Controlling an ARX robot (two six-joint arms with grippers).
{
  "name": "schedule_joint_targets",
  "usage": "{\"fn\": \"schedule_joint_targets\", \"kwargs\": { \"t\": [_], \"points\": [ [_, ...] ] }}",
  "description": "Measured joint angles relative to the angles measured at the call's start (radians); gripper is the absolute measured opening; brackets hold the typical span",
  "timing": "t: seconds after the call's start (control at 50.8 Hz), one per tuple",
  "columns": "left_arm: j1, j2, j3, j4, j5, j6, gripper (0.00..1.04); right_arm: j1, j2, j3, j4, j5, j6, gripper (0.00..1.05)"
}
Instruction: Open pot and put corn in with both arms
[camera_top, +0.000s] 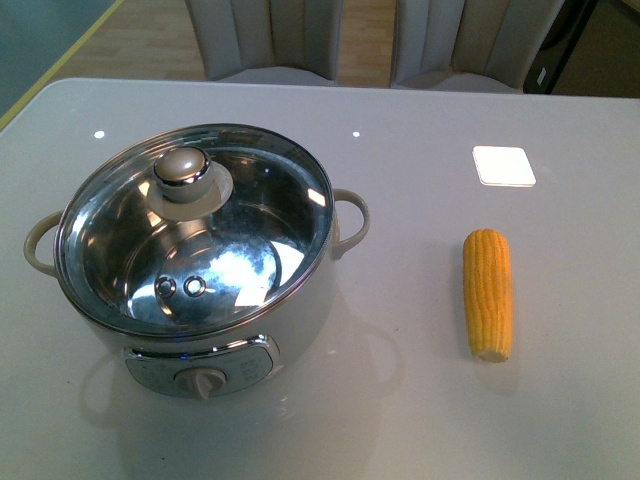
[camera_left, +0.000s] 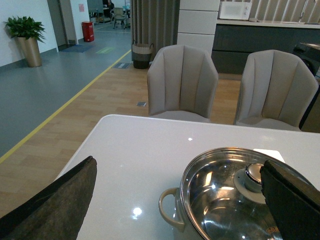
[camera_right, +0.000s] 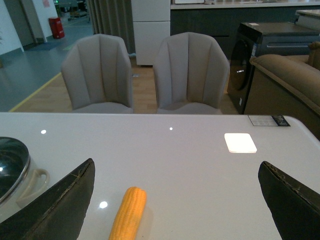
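The cream-white pot (camera_top: 200, 345) stands at the left of the table, closed by a glass lid (camera_top: 240, 240) with a steel knob (camera_top: 182, 168). The yellow corn (camera_top: 488, 292) lies on the table to its right. Neither arm shows in the front view. In the left wrist view my left gripper (camera_left: 180, 200) is open and empty, above and short of the pot (camera_left: 172, 212), with the lid knob (camera_left: 255, 173) beside one finger. In the right wrist view my right gripper (camera_right: 177, 200) is open and empty, with the corn (camera_right: 128, 212) lying between its fingers' span, below them.
A white square patch (camera_top: 503, 165) lies on the table (camera_top: 400, 130) behind the corn. Two grey chairs (camera_top: 265, 40) stand at the table's far edge. The pot's control knob (camera_top: 207, 383) faces the near edge.
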Motion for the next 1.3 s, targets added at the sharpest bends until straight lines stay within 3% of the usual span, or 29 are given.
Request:
{"fn": "schedule_joint_targets", "kwargs": {
  "t": [0.571,0.611,0.689,0.768,0.827,0.945,1.123,1.3],
  "points": [
    [0.000,0.000,0.000,0.000,0.000,0.000,0.98,0.000,0.000,0.000,0.000,0.000,0.000,0.96],
    [-0.008,0.018,0.013,-0.039,-0.032,-0.013,0.98,0.000,0.000,0.000,0.000,0.000,0.000,0.96],
    [-0.050,0.157,0.113,-0.275,-0.158,-0.095,0.98,0.000,0.000,0.000,0.000,0.000,0.000,0.96],
    [-0.076,0.285,0.175,-0.405,-0.166,-0.157,0.98,0.000,-0.001,0.000,0.000,0.000,0.000,0.96],
    [-0.100,0.335,0.190,-0.406,-0.177,-0.180,0.98,0.000,-0.001,0.000,0.000,0.000,0.000,0.96],
    [-0.157,0.496,0.245,-0.273,-0.193,-0.188,0.98,0.000,-0.001,0.000,0.000,0.000,0.000,0.96],
    [-0.215,0.992,0.369,0.152,-0.210,-0.146,0.98,0.000,-0.001,0.000,0.000,0.000,0.000,0.96],
    [-0.254,1.372,0.508,0.473,-0.230,-0.100,0.98,0.000,-0.001,0.000,0.000,0.000,0.000,0.96]
  ]
}}
